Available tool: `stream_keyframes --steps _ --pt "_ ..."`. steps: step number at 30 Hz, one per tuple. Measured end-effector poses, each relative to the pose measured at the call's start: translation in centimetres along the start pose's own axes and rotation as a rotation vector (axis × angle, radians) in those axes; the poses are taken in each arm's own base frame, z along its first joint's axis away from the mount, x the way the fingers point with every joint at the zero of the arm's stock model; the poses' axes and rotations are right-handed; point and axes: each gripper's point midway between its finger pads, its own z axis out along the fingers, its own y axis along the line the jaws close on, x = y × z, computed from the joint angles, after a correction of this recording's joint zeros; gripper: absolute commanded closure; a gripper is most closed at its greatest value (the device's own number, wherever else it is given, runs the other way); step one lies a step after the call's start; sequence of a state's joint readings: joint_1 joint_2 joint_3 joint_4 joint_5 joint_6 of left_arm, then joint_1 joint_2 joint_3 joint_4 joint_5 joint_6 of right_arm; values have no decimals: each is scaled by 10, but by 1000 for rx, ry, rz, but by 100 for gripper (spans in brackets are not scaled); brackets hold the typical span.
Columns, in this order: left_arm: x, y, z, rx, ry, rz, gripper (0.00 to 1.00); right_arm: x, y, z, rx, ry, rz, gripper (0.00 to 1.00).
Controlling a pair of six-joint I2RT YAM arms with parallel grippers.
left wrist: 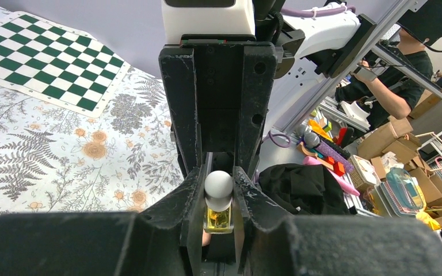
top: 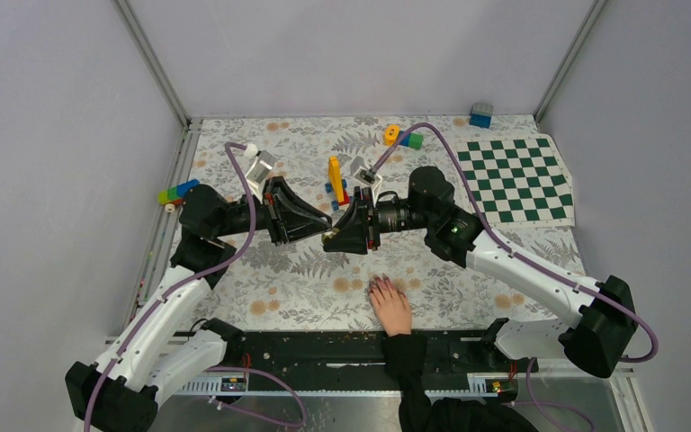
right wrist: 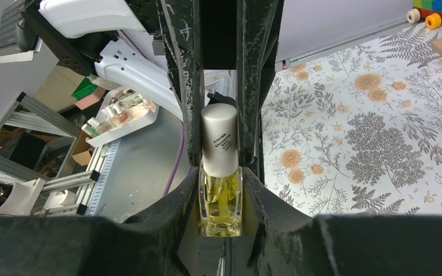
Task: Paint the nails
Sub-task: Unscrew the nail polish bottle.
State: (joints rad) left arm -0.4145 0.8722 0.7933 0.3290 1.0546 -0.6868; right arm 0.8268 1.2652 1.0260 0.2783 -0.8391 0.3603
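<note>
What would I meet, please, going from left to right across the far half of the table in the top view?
Green-and-blue brick cluster → upright yellow brick → orange-and-green bricks → checkered mat.

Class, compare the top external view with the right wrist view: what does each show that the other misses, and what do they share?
Only the top external view: the hand with dark painted nails, and the chessboard mat. Only the right wrist view: the nail polish bottle, yellow liquid, white cap, clamped in the right gripper. Both: the floral table cover, and the left gripper meeting the right.
</note>
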Motion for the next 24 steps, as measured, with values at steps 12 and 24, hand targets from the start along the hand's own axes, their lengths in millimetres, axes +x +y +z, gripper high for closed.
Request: stream_keyframes --steps 12,24 --pt "2 18 -1 -87 -15 1 100 2 -20 5 151 -23 16 100" --pt "5 52 -8 -303 -10 -9 100 5 -59 7 497 -33 -74 100"
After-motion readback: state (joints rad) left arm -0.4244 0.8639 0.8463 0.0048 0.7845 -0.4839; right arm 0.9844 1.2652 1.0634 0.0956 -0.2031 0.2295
